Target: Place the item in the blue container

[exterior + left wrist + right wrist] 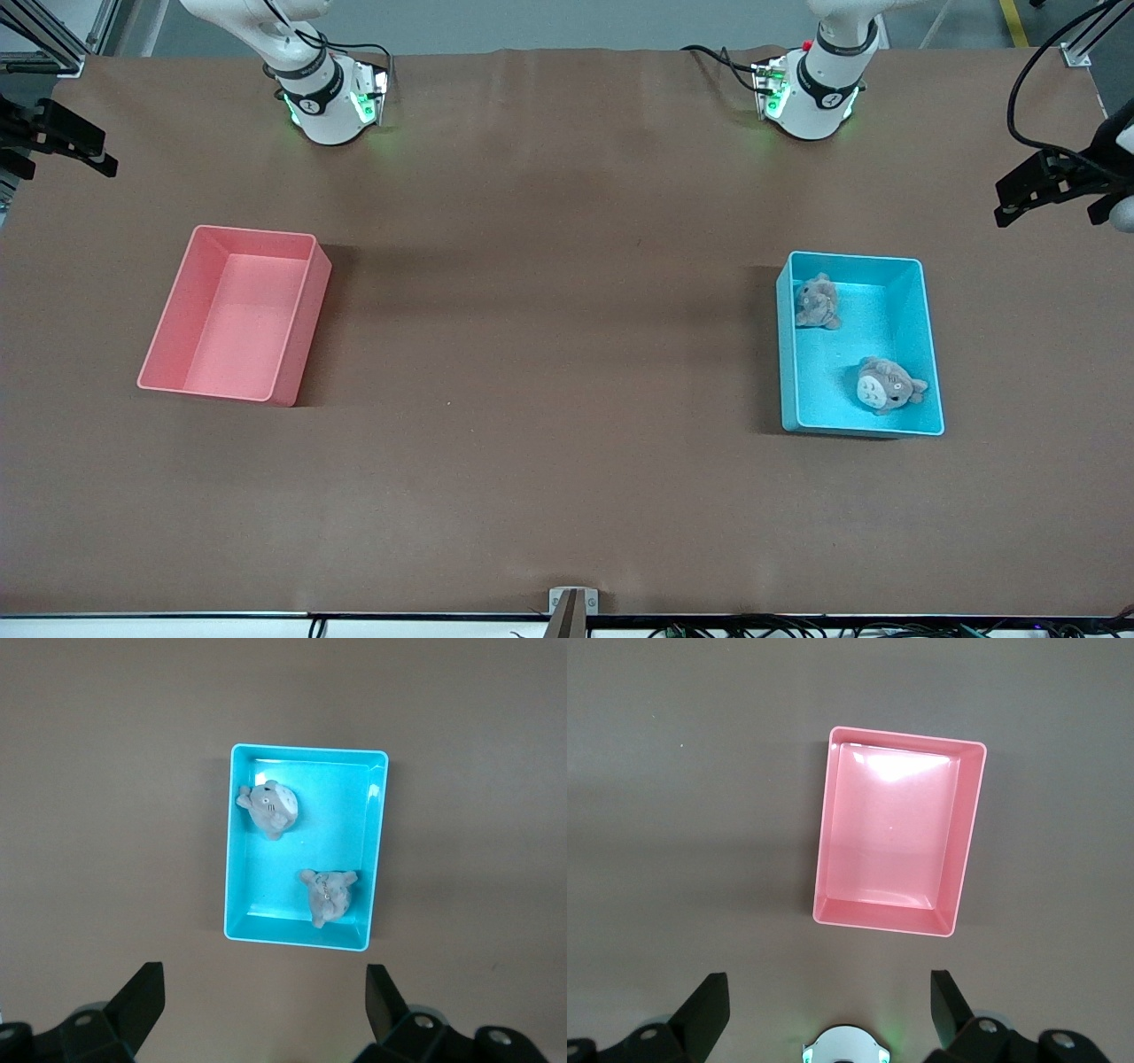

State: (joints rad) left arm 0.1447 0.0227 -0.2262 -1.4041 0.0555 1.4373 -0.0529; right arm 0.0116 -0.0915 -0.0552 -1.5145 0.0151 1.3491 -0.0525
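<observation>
The blue container [928, 354] stands on the brown table [549, 372] toward the left arm's end, and 2 grey plush toys already lie inside it: one plush toy [817, 301] in the corner farther from the front camera, the other plush toy [888, 385] nearer to that camera, close to the wall. No loose item shows anywhere on the table, so the task seems to be at its end, or the robots wait for a new item. The next move, as a judgement, calls only for keeping both arms clear, or for finding another item if one is placed. The left gripper [266, 1010] hangs high above the table over the area beside the blue container, with its fingers spread wide and nothing between them. The right gripper [828, 1014] hangs in the same way high over the table beside the pink bin [168, 337], fingers also spread apart and empty; this arm waits. The pink bin, at the right arm's end, holds nothing. The blue container's long axis runs from the robots' bases toward the front camera, only slightly turned, and its opening faces up. Which way the toys face is hard to tell; the nearer one probably shows its pale belly upward.
</observation>
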